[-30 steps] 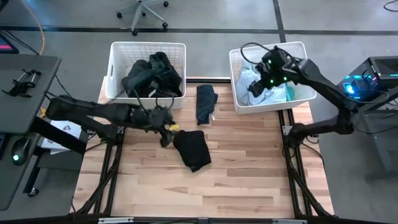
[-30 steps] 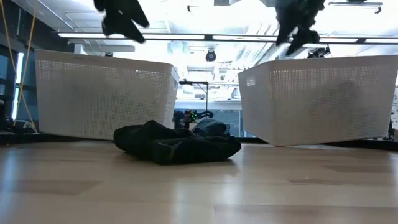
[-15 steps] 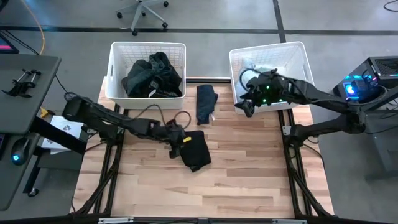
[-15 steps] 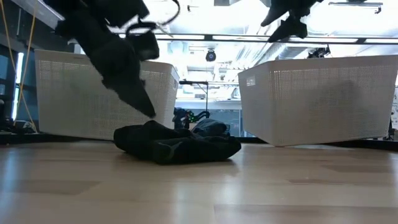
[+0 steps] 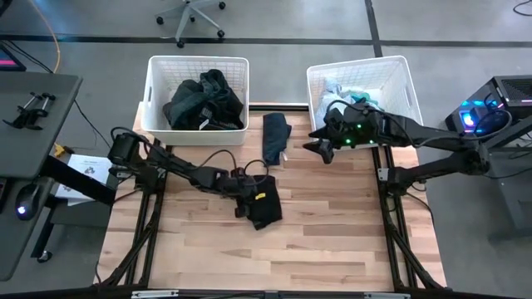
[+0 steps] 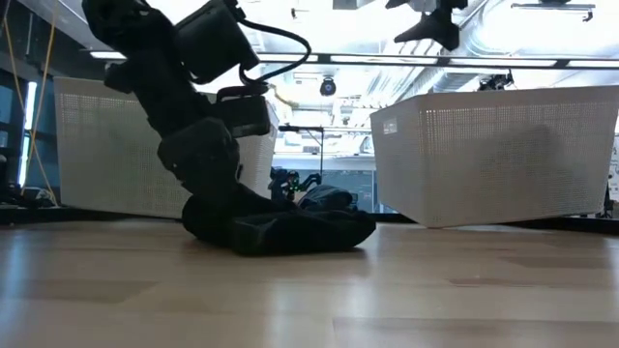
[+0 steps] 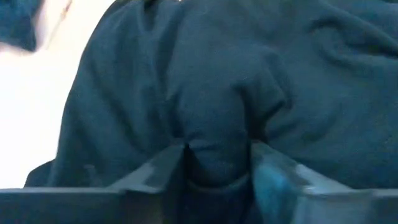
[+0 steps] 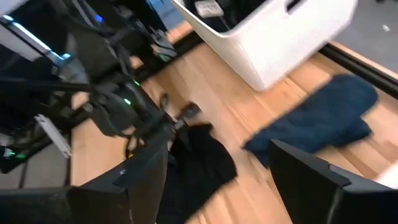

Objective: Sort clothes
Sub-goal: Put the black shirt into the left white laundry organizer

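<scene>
I think most sorting is done: dark clothes (image 5: 202, 101) fill the left basket (image 5: 156, 71), light clothes (image 5: 349, 98) the right basket (image 5: 399, 68). Two remain on the table (image 5: 316, 241). My left gripper (image 5: 247, 198) pinches the black garment (image 5: 264, 203) mid-table; the wrist view shows this. The navy garment (image 5: 275, 137) lies by the far edge. My right gripper (image 5: 320, 149) hangs open nearby.

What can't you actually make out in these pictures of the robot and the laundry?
- Basket contents: the low view's lattice walls hide what lies in the left basket and the right basket.
- Navy garment: in the low view mostly hidden behind the black garment.
- Black garment's full outline: the left gripper covers part of it from above; the left wrist view shows only fabric between the fingers.
- Right gripper: partly cut off in the low view.
</scene>
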Available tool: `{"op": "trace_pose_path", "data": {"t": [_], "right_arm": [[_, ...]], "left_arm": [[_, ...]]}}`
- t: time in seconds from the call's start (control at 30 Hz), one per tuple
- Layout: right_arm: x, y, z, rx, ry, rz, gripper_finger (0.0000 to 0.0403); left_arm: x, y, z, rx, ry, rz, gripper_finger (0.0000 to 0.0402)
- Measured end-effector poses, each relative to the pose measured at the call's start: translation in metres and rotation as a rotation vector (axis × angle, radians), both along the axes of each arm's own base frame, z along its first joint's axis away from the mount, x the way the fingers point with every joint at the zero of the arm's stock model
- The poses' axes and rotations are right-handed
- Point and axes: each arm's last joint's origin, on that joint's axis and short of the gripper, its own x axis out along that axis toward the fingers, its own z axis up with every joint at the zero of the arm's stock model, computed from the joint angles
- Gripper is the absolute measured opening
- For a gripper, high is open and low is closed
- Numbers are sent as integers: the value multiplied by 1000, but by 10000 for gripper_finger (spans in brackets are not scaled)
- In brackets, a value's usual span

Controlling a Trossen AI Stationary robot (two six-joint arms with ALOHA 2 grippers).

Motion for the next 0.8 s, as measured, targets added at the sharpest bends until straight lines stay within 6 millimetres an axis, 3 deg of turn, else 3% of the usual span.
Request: {"op": "trace_pose_path", "data": {"t": [0.13, 0.2, 0.37, 0.8], "right_arm": [[2, 4, 3, -40, -26, -3, 261], [3, 5, 3, -68, -23, -8, 261], [3, 5, 3, -117, -17, -2, 261], [23, -11, -3, -210, -31, -47, 261]], "left_arm": [[-2, -3, 1, -41, 12, 18, 41], [-3, -3, 4, -80, 7, 53, 17], [-15, -4, 27, -195, 0, 148, 12], [-50, 6, 133, -129, -287, 287, 2]]}}
